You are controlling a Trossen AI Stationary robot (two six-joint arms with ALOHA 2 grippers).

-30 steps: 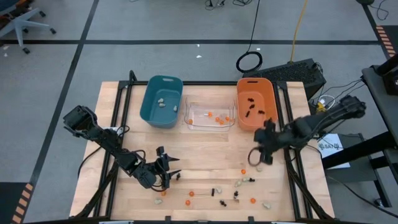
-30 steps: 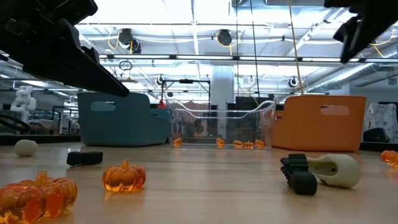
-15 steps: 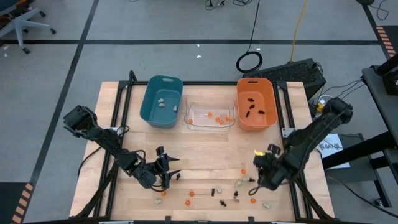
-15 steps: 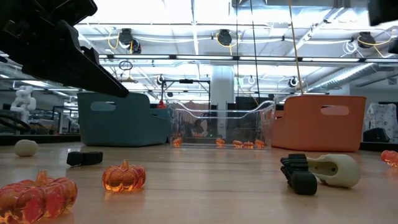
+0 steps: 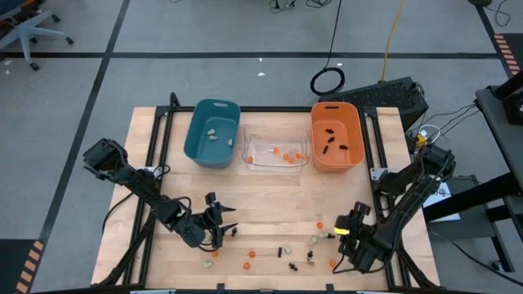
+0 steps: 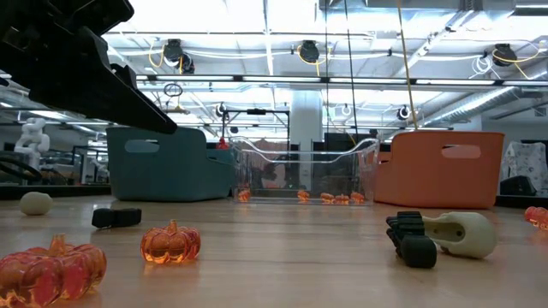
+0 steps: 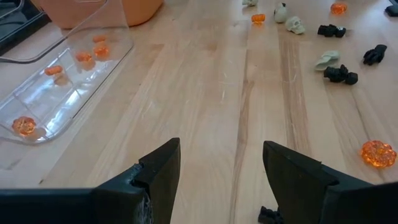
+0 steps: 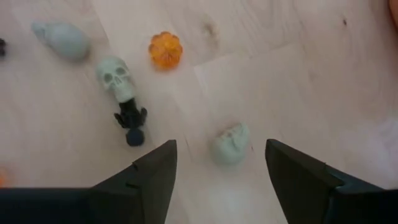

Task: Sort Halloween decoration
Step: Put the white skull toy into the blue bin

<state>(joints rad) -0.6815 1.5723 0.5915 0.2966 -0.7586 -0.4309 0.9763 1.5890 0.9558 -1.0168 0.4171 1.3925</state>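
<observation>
Right gripper [image 8: 217, 177] spread wide, empty, over a pale skull [image 8: 231, 144] at lower centre of its wrist view. Looks light, hard, slick plastic; pinch across its sides. Left gripper [image 7: 221, 171] also open, empty, lower left of high view.

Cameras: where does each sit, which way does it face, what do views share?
High: overhead, straight down on the table; both arms show.
Low: table height, facing the teal bin, clear bin, orange bin; one arm shows.
Left wrist: over the open left gripper, toward the clear bin.
Right wrist: down past the open right gripper onto a pale skull.
Shared: high, low and left wrist all show the clear bin.
</observation>
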